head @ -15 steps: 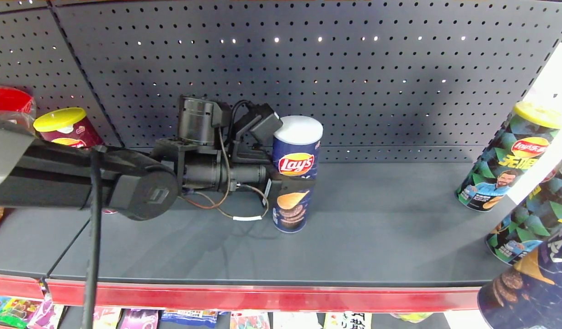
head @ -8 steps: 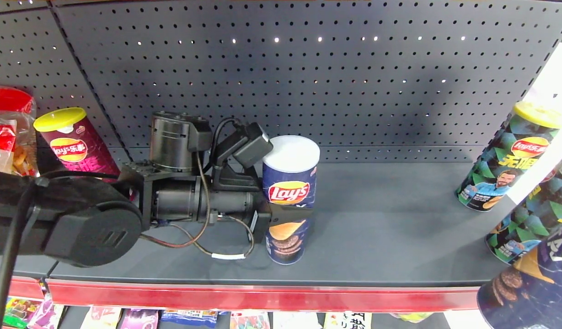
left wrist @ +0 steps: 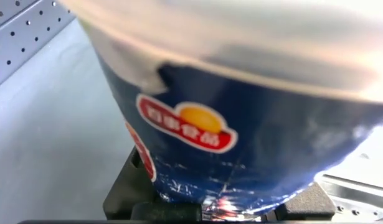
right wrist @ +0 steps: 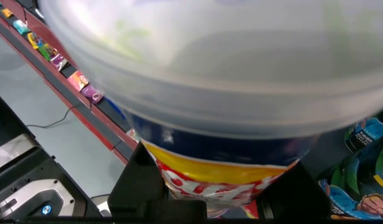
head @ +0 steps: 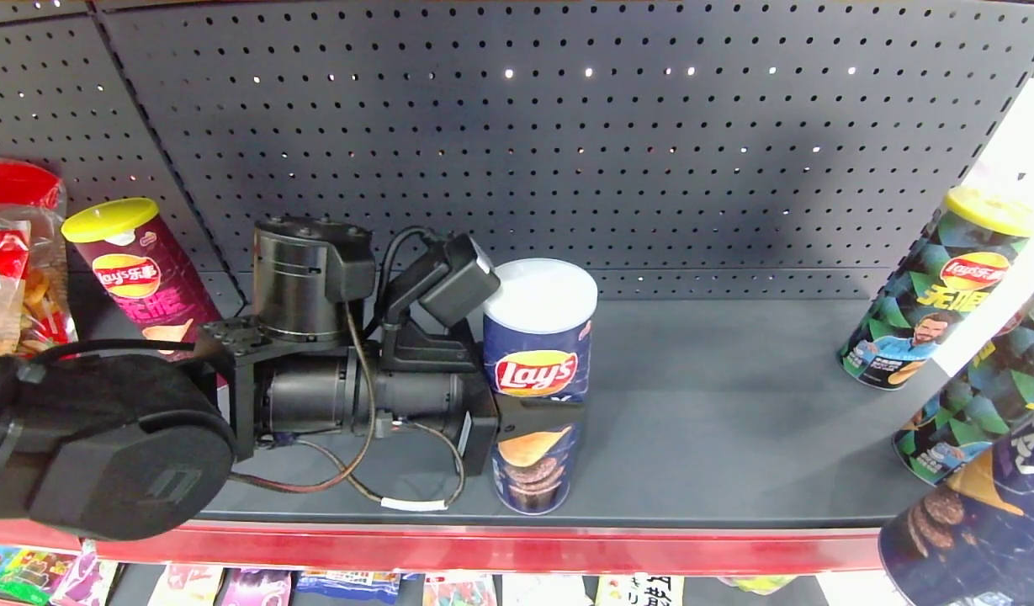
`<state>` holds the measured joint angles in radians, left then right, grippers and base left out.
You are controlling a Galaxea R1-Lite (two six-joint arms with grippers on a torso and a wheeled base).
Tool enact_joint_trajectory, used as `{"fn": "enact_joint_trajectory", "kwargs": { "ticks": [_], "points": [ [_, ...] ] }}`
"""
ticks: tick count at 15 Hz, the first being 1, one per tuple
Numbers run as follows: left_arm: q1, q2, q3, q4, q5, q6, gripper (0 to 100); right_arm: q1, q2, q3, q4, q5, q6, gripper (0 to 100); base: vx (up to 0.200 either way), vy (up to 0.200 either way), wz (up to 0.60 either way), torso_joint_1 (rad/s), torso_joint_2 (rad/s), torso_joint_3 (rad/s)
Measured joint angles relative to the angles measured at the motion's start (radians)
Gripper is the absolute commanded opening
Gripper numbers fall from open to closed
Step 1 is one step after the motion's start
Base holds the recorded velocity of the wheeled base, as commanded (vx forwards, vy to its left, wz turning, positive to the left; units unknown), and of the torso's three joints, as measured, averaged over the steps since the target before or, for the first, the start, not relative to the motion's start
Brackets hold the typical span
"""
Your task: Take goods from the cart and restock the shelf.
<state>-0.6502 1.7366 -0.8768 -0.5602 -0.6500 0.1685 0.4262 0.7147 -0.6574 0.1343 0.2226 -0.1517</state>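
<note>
head view: left gripper point(head: 540, 411) pinching the blue chip can point(head: 540, 370) at mid-height, upright just behind the red shelf lip point(head: 651, 551). right gripper point(right wrist: 219, 199) clamped on a second blue can point(right wrist: 222, 168), by that lip's right end. maroon can point(head: 138, 269) farther behind the lip.

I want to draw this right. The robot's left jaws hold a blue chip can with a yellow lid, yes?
Not quite: the lid is white, not yellow, as the head view shows. The left jaws do hold the blue chip can.
</note>
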Motion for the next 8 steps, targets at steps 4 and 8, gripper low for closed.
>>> {"fn": "enact_joint_trajectory", "kwargs": {
  "ticks": [4, 8],
  "points": [
    [0.008, 0.011, 0.012, -0.019, 0.0, 0.0, 0, 0.0, 0.0, -0.005, 0.0, 0.0, 0.0, 0, 0.0, 0.0, 0.0, 0.0, 0.0, 0.0],
    [0.006, 0.011, 0.026, -0.028, -0.001, 0.002, 0, 0.0, 0.0, -0.011, 0.003, 0.0, 0.0, 0, 0.0, 0.0, 0.0, 0.0, 0.0, 0.0]
  ]
}}
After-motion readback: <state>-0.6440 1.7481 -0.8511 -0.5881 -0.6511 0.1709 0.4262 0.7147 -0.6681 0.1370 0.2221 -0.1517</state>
